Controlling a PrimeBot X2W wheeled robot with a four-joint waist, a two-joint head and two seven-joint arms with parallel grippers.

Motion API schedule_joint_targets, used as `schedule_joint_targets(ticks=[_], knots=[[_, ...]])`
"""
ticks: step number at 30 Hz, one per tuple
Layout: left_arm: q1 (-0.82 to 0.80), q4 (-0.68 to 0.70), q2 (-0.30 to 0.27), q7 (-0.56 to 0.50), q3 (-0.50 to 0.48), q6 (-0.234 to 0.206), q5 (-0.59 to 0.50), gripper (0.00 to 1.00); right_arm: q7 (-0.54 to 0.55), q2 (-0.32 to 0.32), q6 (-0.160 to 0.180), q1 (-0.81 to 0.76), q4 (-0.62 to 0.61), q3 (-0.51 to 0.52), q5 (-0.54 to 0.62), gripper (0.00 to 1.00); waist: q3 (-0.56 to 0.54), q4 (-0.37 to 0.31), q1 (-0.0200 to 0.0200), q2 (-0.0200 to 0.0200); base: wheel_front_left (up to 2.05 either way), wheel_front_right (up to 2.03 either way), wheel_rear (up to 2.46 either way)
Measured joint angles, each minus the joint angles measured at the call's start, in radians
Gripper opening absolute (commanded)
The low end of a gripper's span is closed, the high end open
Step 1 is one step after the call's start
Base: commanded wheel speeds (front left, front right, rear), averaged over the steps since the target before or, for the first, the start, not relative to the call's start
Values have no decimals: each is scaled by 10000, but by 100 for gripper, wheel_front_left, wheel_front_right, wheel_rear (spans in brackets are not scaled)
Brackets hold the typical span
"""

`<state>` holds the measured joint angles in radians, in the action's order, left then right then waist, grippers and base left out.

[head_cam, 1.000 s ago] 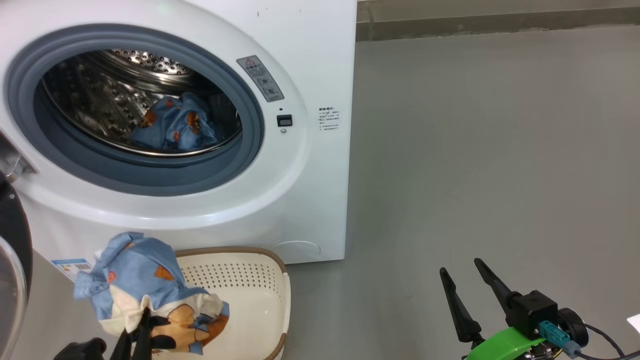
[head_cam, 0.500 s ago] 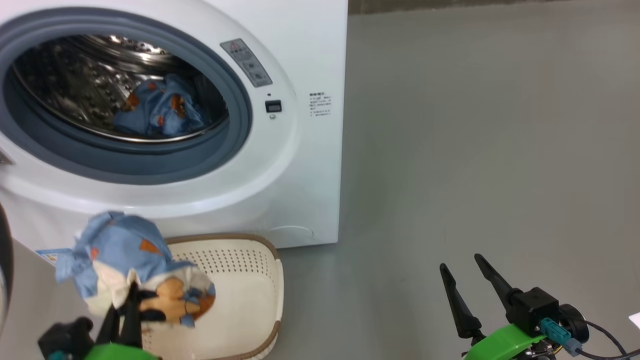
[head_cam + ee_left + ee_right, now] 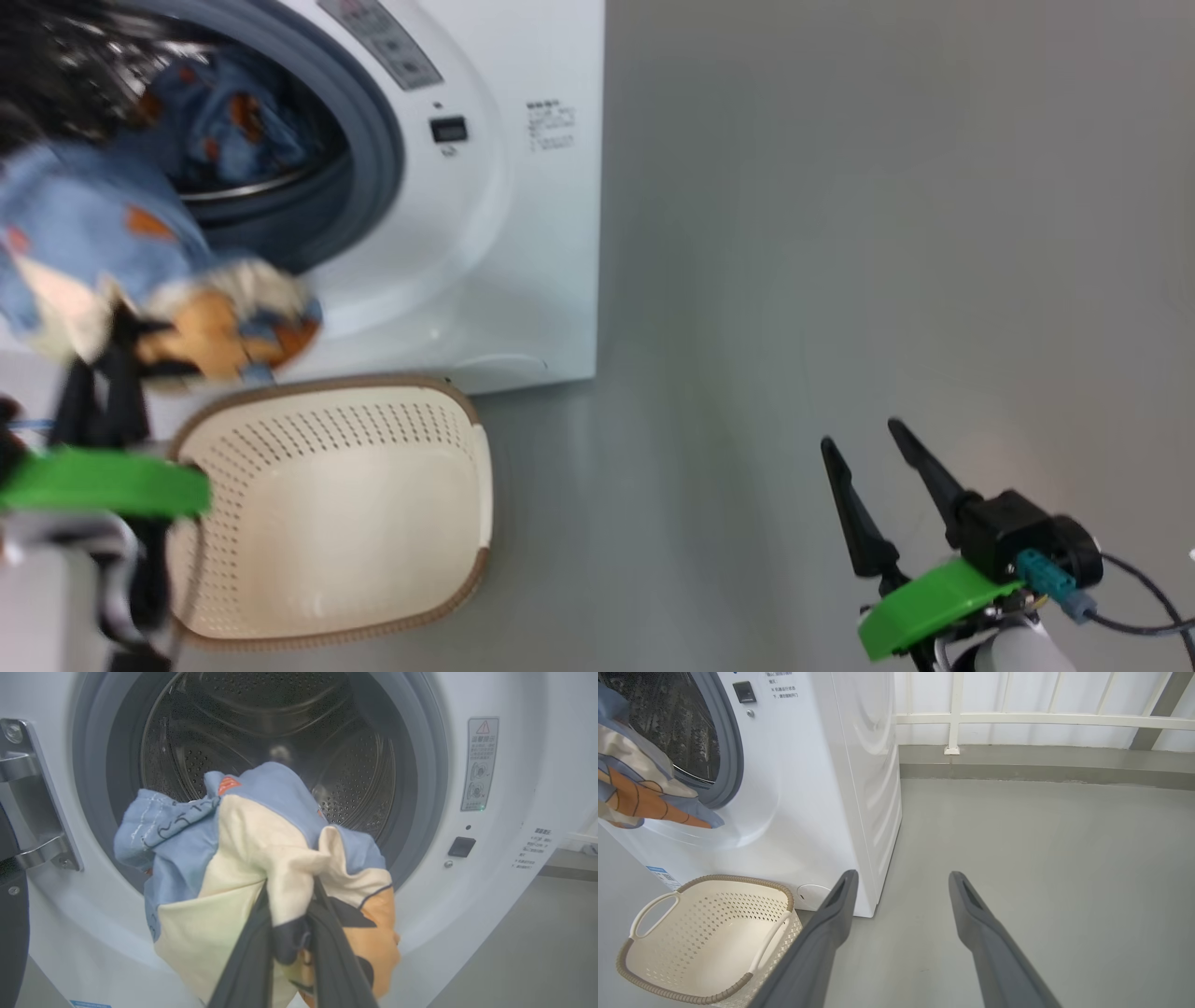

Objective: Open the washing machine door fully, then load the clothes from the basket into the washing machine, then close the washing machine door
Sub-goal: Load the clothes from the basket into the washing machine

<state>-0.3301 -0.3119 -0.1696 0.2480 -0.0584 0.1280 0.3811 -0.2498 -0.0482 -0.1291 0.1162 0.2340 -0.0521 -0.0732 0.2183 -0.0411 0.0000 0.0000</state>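
The bundle of clothes (image 3: pixel 93 224) has been carried up off the basket (image 3: pixel 373 385) since a second ago and is now held before the lower lip of the drum opening. The head camera has swung as well, so the whole scene is seen shifted. The left end effector (image 3: pixel 292 891) is clamped nearly closed on a cream fold of the bundle, the cloth pinched between its two dark fingers (image 3: pixel 247 961). In the head view this grip is smeared by blur. In the left wrist view it is given sharply, with blue, cream and orange cloth hanging in front of the grey rubber ring (image 3: pixel 423 788) and the perforated drum (image 3: pixel 355 779).

A steel hinge bracket (image 3: pixel 32 802) is seen at that view's left edge, and a dark edge of the washing machine door (image 3: pixel 9 933), swung open, below it. A second blue garment (image 3: pixel 224 121), already lying in the drum, is added by the head view.

The right end effector (image 3: pixel 861 436) is held well apart over the grey floor (image 3: pixel 840 233), jaws spread wide, nothing gripped. From its wrist view a white basket handle (image 3: pixel 770 941) and a white railing (image 3: pixel 1041 718) are picked out. The basket is shown standing on the floor just before the washing machine (image 3: pixel 859 788).
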Motion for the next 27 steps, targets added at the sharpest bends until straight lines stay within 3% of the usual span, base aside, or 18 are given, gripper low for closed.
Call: schedule_joint_targets(ticks=[12, 21, 27], knots=[[-3813, -886, -1674, 75, -54, 0, 1124, 0, -2, -2, 0, 843, -464, -29, -151, 100, 1846, -632, 0, 0, 0, 0, 0], [-6889, -2658, -3511, -305, 872, 0, 1981, 0, -2, -2, 0, 1358, -780, -203, -639, 100, 3448, -1403, 0, 0, 0, 0, 0], [-8489, -3770, -4387, -383, 1478, 0, 2437, 0, -2, 0, 0, 1578, -880, -380, -924, 100, 4293, -1882, 0, 0, 0, 0, 0]])
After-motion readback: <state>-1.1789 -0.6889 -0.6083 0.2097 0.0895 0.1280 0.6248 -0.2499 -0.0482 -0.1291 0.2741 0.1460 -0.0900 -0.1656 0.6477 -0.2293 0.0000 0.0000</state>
